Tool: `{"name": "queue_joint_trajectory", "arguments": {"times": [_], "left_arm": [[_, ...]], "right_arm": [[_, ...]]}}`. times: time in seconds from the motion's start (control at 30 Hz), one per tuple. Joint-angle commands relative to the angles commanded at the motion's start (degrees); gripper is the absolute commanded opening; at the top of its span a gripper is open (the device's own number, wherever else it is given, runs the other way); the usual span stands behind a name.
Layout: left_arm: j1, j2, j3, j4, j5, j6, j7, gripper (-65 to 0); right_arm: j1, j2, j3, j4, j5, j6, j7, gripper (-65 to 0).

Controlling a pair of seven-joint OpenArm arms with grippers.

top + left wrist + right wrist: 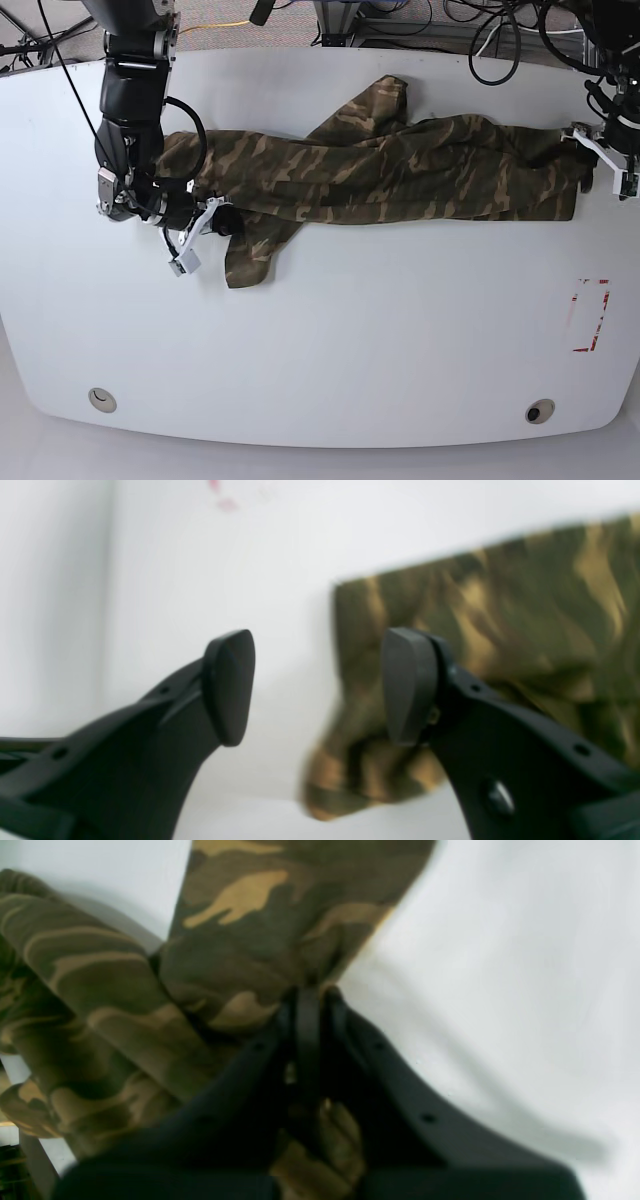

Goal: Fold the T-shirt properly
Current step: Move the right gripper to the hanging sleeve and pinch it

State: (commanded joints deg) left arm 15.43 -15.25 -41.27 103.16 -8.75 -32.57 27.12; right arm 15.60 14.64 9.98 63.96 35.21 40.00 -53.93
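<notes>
pinched between the tips of the right gripper (317, 995), a bit of the t-shirt (350, 175) is held tight, and the jaws are shut on it. cloth is seen above the tips and below them, and bare white table (330, 350) is seen just beside them on one side.

the left gripper (320, 687) is opened wide, and nothing is held in it. one of its fingers (410, 685) is seen over the edge of the t-shirt, and the other is seen over white table. whether the cloth is touched by that finger cannot be told.

farther out, the t-shirt is spread in a long, wrinkly strip across the far part of the table, from one arm to the other. one piece is poked out past the right gripper, toward the near side, and another is poked up toward the far side. red marks (590, 315) are seen on the table, near the left arm's side.
</notes>
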Motion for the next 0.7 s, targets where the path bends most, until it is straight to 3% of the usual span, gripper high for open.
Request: {"name": "queue_joint_trajectory", "arguments": {"times": [0.07,0.17,0.3,0.6,0.7], "left_arm": [[-1.58,0.09,-2.99,0.0,-2.37,0.0,4.04,-27.2],[-7.3,0.09,-8.35,-0.62,-7.03,0.09,13.8,-27.2],[-11.52,0.09,-9.05,-4.66,-7.21,0.09,21.27,-27.1],[-13.45,0.0,-5.89,-14.51,-7.56,-0.18,21.98,-27.1],[-12.22,0.0,-5.8,-15.12,-7.56,-2.9,21.89,-27.1]], "right_arm": [[-0.09,0.0,0.09,0.0,0.0,0.0,0.0,-65.0],[-0.09,0.09,0.09,-0.09,-0.09,0.0,0.0,-65.0],[-0.18,0.09,0.18,0.0,0.18,0.0,-0.09,-65.0],[0.0,-0.18,0.18,0.7,0.35,0.0,-0.09,-65.0],[0.09,0.0,0.18,0.7,0.0,0.0,-0.09,-65.0]]}}
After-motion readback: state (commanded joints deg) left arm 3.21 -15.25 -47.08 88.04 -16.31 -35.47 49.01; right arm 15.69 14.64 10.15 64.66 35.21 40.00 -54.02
